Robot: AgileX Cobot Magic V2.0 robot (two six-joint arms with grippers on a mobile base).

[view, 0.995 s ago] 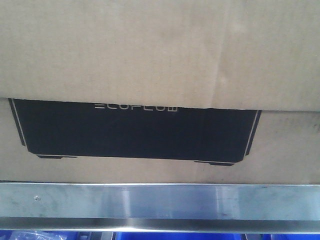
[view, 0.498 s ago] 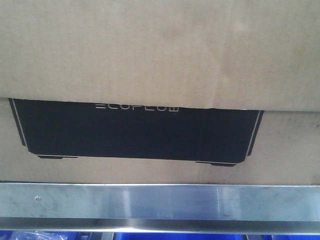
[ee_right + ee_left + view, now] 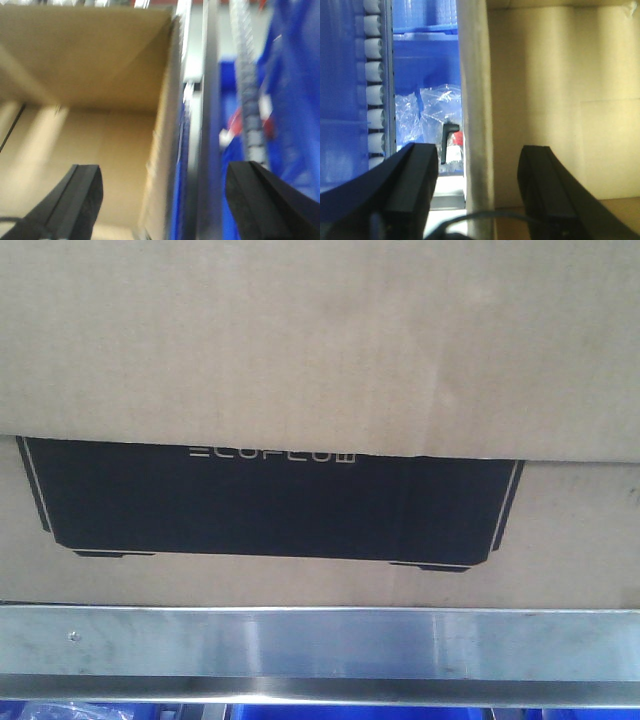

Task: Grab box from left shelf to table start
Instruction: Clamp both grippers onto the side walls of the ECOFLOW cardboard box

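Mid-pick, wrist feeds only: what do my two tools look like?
The left tool has two matte black, blocky fingers with flat inner faces and squared tips, widening toward the base; a thin dark cable loops between them at the bottom edge. The right tool has matching black wedge-shaped fingers, blurred, with a thin dark cable at lower left. No markings show.

Setting: warehouse or stockroom picking bay.
Evidence:
- left shelf, a metal flow rack, brushed silver across its front, at 6 o'clock in the front view.
- white rollers in a lane, at 9 o'clock in the left wrist view.
- blue plastic bins beside the rollers and under the rack front.
- clear bags of small items in one bin.
- box, brown corrugated shipping carton printed ECOFLOW, filling the rack face.
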